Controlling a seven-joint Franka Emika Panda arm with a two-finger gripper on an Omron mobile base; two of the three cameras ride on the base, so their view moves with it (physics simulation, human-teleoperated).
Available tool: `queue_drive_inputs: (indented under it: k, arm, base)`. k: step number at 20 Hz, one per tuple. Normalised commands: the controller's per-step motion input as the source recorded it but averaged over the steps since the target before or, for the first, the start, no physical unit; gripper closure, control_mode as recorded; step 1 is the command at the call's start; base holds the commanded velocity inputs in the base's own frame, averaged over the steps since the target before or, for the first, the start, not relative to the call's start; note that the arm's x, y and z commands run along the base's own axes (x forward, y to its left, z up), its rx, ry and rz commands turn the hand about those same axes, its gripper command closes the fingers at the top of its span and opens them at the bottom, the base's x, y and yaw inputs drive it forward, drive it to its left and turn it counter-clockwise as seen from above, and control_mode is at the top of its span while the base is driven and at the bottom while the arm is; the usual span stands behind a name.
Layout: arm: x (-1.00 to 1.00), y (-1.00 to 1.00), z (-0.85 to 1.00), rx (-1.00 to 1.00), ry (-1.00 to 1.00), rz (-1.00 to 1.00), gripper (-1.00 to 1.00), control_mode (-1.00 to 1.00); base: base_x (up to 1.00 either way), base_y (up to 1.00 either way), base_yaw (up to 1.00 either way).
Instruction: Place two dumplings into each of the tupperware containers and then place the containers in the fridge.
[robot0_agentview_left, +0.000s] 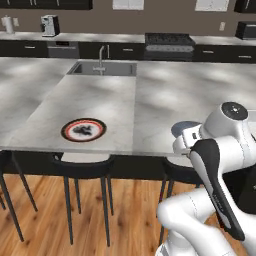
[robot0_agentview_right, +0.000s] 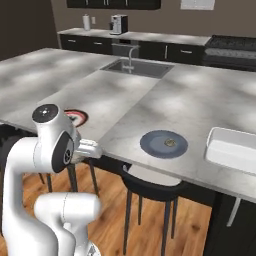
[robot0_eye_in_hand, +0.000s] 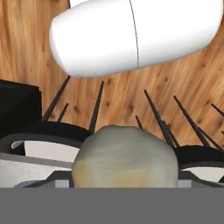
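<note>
Dumpling (robot0_eye_in_hand: 125, 156) between the fingers, above stools (robot0_eye_in_hand: 52, 131)

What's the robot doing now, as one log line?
gripper: shut on dumpling | second dumpling: on blue-grey plate | tupperware container: on counter

We saw one small olive-beige dumpling (robot0_agentview_right: 170, 142) lying on the round blue-grey plate (robot0_agentview_right: 150, 145), and a shallow white translucent rectangular tupperware container (robot0_agentview_right: 234, 149) flat on the worktop (robot0_agentview_right: 200, 107), well right of it.

Another lumpy olive-beige dumpling (robot0_eye_in_hand: 125, 157) loomed close in the hand view.
</note>
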Motion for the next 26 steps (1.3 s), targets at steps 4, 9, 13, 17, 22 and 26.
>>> queue_drive_inputs:
  k: [4,9,13,17,22,26]
  arm:
    - [0.00,0.00,0.00,0.00,0.00,0.00,1.00,1.00]
    - [0.00,0.00,0.00,0.00,0.00,0.00,1.00,1.00]
    - [0.00,0.00,0.00,0.00,0.00,0.00,1.00,1.00]
    - [0.00,0.00,0.00,0.00,0.00,0.00,1.00,1.00]
    - [0.00,0.00,0.00,0.00,0.00,0.00,1.00,1.00]
    - [0.00,0.00,0.00,0.00,0.00,0.00,1.00,1.00]
  base:
    - [0.12,-0.68,-0.17]
    - [0.41,-0.51,-0.14]
    - [0.52,-0.57,-0.13]
    - [-0.08,-0.85,-0.11]
    - [0.00,-0.83,-0.15]
    - [0.26,-0.60,-0.15]
